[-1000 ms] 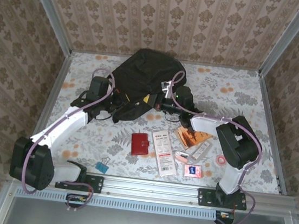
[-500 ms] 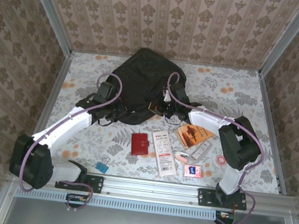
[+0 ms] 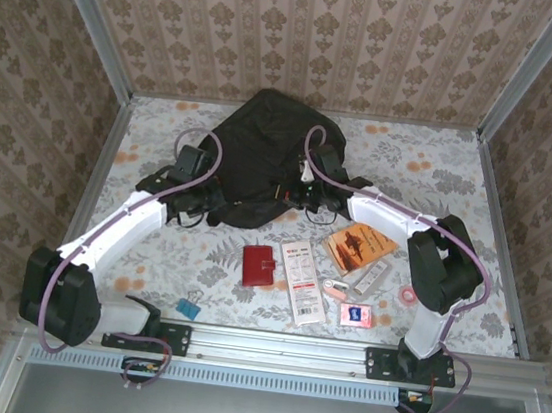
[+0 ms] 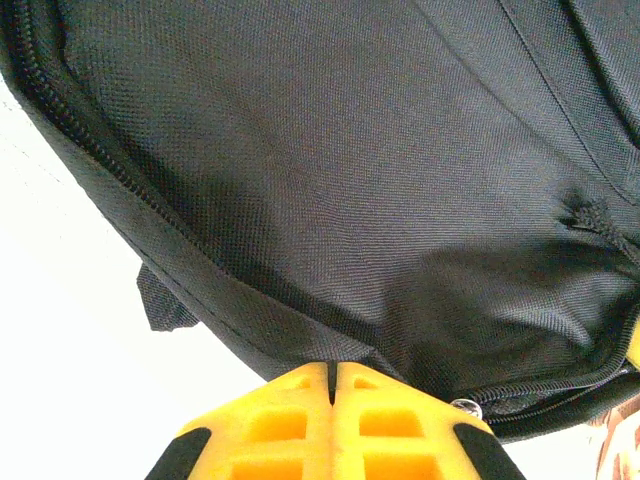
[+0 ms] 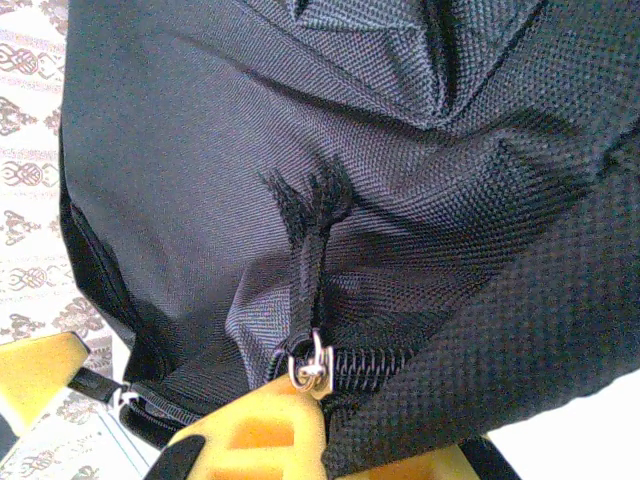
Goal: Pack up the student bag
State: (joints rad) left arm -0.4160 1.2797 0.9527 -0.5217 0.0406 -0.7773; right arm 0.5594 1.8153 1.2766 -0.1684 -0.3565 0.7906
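The table [image 3: 441,176] is carrying a floral cover. The bag [image 3: 263,145], black woven fabric, is lying at the far centre of it, between the two arms.

The left gripper [image 4: 330,372] is staying at the bag's near-left edge; its yellow fingers are clenched, pinching the bag's lower hem. The right gripper [image 5: 325,400] is sitting at the bag's near-right edge, clenched on bag fabric just beside the metal zipper pull [image 5: 313,370].

Near the bag, loose items are lying apart:
- The orange booklet [image 3: 357,247] is showing a dark cover figure; no writing is legible.
- The white packet [image 3: 303,280] is bearing red print, too small to read.
- The red wallet [image 3: 259,265] is lying left of the packet.
- The pink card [image 3: 354,315] is lying nearer, to the right.
- The tape roll [image 3: 408,296] is lying far right.
- The blue clip [image 3: 187,307] is lying near left.
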